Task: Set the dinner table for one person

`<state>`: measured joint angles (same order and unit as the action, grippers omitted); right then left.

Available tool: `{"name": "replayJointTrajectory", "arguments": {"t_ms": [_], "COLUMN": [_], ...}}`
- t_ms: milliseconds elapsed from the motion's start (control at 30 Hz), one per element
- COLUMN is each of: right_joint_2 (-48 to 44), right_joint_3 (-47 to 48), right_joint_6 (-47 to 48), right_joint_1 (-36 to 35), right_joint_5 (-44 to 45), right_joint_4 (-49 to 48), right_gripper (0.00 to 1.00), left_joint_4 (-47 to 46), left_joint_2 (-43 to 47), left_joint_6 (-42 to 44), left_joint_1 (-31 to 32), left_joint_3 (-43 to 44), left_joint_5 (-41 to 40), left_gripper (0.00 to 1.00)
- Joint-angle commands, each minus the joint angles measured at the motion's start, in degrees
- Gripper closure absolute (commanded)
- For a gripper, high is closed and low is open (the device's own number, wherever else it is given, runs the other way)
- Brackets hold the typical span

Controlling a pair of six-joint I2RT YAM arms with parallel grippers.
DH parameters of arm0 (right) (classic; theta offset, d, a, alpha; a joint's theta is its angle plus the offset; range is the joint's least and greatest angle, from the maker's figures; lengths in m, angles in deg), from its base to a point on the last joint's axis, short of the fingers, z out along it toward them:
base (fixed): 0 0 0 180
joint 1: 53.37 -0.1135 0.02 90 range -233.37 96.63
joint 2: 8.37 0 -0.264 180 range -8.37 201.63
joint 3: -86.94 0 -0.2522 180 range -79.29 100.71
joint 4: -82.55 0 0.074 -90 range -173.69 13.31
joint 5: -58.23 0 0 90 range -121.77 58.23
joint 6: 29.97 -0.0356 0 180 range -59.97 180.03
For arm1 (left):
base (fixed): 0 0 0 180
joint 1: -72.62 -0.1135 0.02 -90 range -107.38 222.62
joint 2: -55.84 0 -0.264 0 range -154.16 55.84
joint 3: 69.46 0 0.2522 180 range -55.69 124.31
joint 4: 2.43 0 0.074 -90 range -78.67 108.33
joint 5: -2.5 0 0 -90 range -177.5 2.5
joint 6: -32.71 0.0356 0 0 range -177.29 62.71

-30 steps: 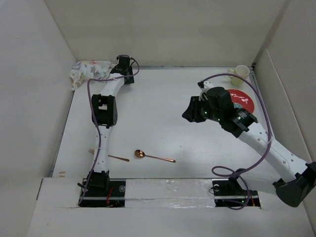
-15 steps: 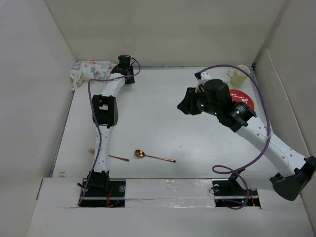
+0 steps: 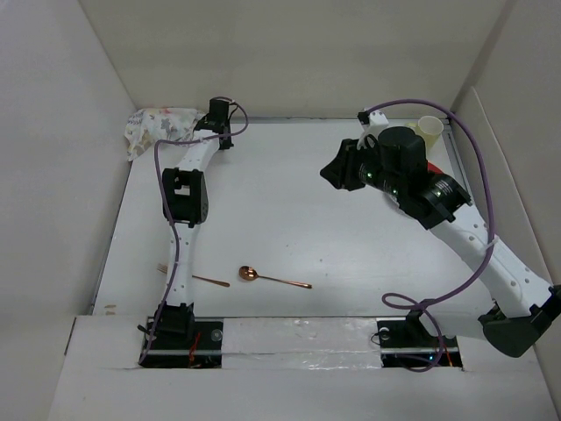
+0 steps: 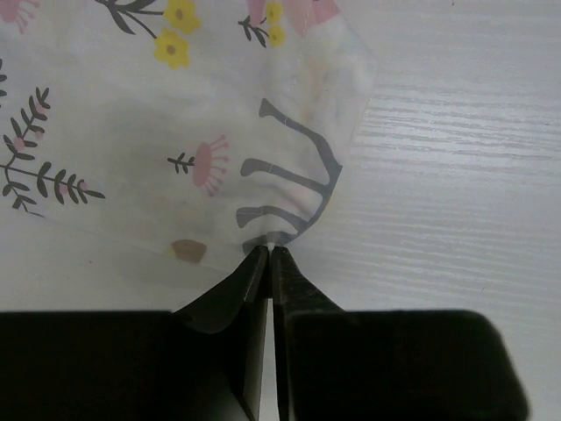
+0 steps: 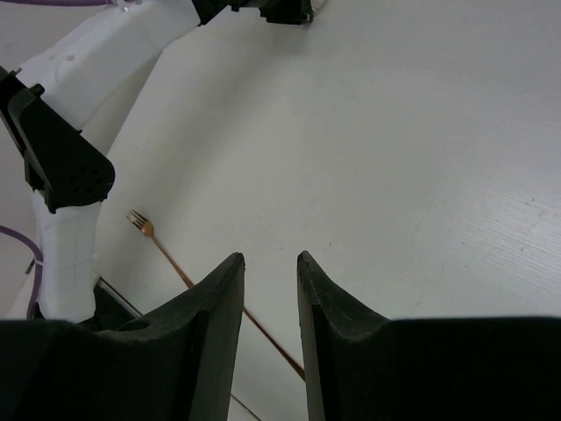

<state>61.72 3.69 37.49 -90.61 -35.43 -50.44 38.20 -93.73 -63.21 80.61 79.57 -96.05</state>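
The dinner table is a white tabletop. A crumpled flowered placemat lies in its far left corner. My left gripper is shut on the placemat's near edge, with the cloth pinched between its fingertips. My right gripper hangs over the table's right half, open with nothing between its fingers. A copper spoon and a fork lie near the front edge. The fork also shows past the right gripper's fingers.
A pale yellow cup stands at the back right corner. Only a sliver of a red plate shows under the right arm. White walls close in the table on three sides. The left arm stretches along the left side.
My left gripper has closed on the placemat's edge. The right arm has swung further over the plate, first leftward, then toward the back, and now covers most of it.
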Motion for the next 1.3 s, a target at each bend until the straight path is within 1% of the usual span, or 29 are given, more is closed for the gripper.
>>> {"name": "replayJointTrajectory", "arguments": {"t_ms": [0, 100, 133, 200, 233, 300, 333, 400, 433, 500, 533, 567, 633, 667, 700, 733, 767, 800, 833, 867, 933, 967, 1033, 1100, 1133, 1200, 1233, 1267], "right_joint_2": [-1.88, -3.28, -3.55, -4.34, -4.78, -5.3, -5.57, -6.18, -6.27, -6.54, -6.89, -7.15, -8.2, -8.64, -9.08, -9.44, -10.05, -10.32, -10.67, -11.02, -11.81, -11.81, -11.64, -11.03, -10.59, -9.8, -8.83, -8.48], "right_joint_3": [1.05, -0.18, -0.45, -1.67, -2.55, -3.08, -4.31, -5.54, -6.85, -7.83, -8.62, -8.97, -9.41, -9.85, -10.12, -10.29, -10.56, -10.73, -10.99, -11.26, -11.96, -12.14, -12.05, -11.79, -11.79, -12.4, -13.8, -14.68], "right_joint_6": [1.28, 1.19, 1.01, 0.84, 0.49, 0.22, -0.13, -0.57, -0.83, -1.1, -1.27, -1.27, -1.36, -1.36, -1.36, -1.8, -1.97, -2.24, -2.67, -2.77, -3.38, -3.56, -3.73, -3.82, -3.82, -3.91, -3.65, -3.56], "right_joint_1": [1.02, 2.59, 3.13, 4.71, 5.84, 6.38, 7.25, 8.31, 9.19, 10.59, 10.6, 11.3, 11.91, 12.53, 12.54, 13.15, 13.67, 13.68, 13.68, 14.29, 14.29, 14.29, 14.29, 14.29, 14.29, 14.29, 14.29, 14.29], "right_joint_5": [-0.21, 0.58, 0.67, 1.37, 1.64, 1.73, 2.08, 2.17, 2.08, 1.82, 1.73, 1.73, 1.73, 1.81, 1.9, 2.08, 2.17, 2.25, 2.43, 2.52, 2.69, 2.78, 2.26, 1.73, 1.38, 0.59, 0.5, 0.32], "right_joint_4": [0.32, 0.32, 0.14, 0.14, 0.06, -0.21, -0.47, -1.0, -1.17, -1.09, -0.91, -0.74, -0.73, -0.91, -1.09, -1.26, -1.26, -1.44, -1.87, -2.05, -2.67, -2.84, -3.37, -3.46, -3.29, -3.2, -3.02, -3.28], "right_gripper": [0.64, 0.64, 0.64, 0.64, 0.64, 0.65, 0.66, 0.67, 0.68, 0.69, 0.69, 0.69, 0.69, 0.68, 0.67, 0.63, 0.61, 0.57, 0.5, 0.46, 0.36, 0.33, 0.24, 0.19, 0.13, 0.08, 0.03, 0.02], "left_joint_4": [6.35, 7.14, 6.79, 6.88, 7.22, 6.7, 6.09, 2.85, 1.44, -2.42, -3.92, -5.5, -3.68, 0.07, 1.68, 3.17, 5.36, 5.73, 5.47, 3.21, -0.83, -5.47, -9.1, -10.7, -10.61, -12.1, -12.63, -11.68], "left_joint_2": [-1.16, 1.3, 3.57, 6.04, 8.49, 11.75, 15.42, 19.48, 23.24, 27.3, 31.06, 32.67, 34.87, 34.79, 34.97, 34.71, 34.7, 35.05, 36.54, 37.86, 42.85, 44.53, 48.3, 49.73, 50.43, 50.53, 50.7, 50.53], "left_joint_6": [0.73, 0.64, 0.64, -0.41, -0.94, -2.34, -3.05, -5.41, -7.51, -10.25, -12.61, -13.68, -14.3, -13.95, -13.86, -13.95, -14.12, -15.26, -16.14, -17.28, -21.23, -22.9, -26.93, -27.22, -27.4, -28.97, -28.63, -27.41], "left_joint_1": [-0.52, 1.76, 1.77, 4.39, 6.49, 7.73, 10.18, 12.92, 15.37, 17.23, 17.24, 17.76, 17.76, 17.76, 17.76, 17.76, 17.76, 17.76, 17.76, 17.76, 17.24, 17.24, 14.96, 13.29, 10.76, 7.5, 6.35, 5.82], "left_joint_3": [-3.95, -4.83, -5.7, -7.73, -9.3, -11.33, -12.99, -18.26, -20.54, -25.47, -26.7, -27.06, -22.96, -15.54, -11.73, -7.77, -0.95, 1.56, 3.24, 3.51, 1.77, -0.33, -1.57, -2.72, -3.59, -8.94, -11.05, -13.6], "left_joint_5": [2.84, 0.65, 1.78, 2.05, 4.58, 7.49, 12.46, 15.4, 18.89, 20.59, 22.6, 24.45, 26.04, 26.05, 26.31, 27.79, 28.94, 30.17, 33.05, 34.64, 39.2, 40.36, 43.08, 42.05, 40.83, 42.56, 41.35, 38.56], "left_gripper": [0.99, 1.0, 1.0, 1.0, 1.0, 1.0, 1.0, 1.0, 1.0, 1.0, 1.0, 1.0, 1.0, 1.0, 1.0, 1.0, 1.0, 1.0, 1.0, 1.0, 1.0, 1.0, 1.0, 1.0, 1.0, 1.0, 1.0, 1.0]}}
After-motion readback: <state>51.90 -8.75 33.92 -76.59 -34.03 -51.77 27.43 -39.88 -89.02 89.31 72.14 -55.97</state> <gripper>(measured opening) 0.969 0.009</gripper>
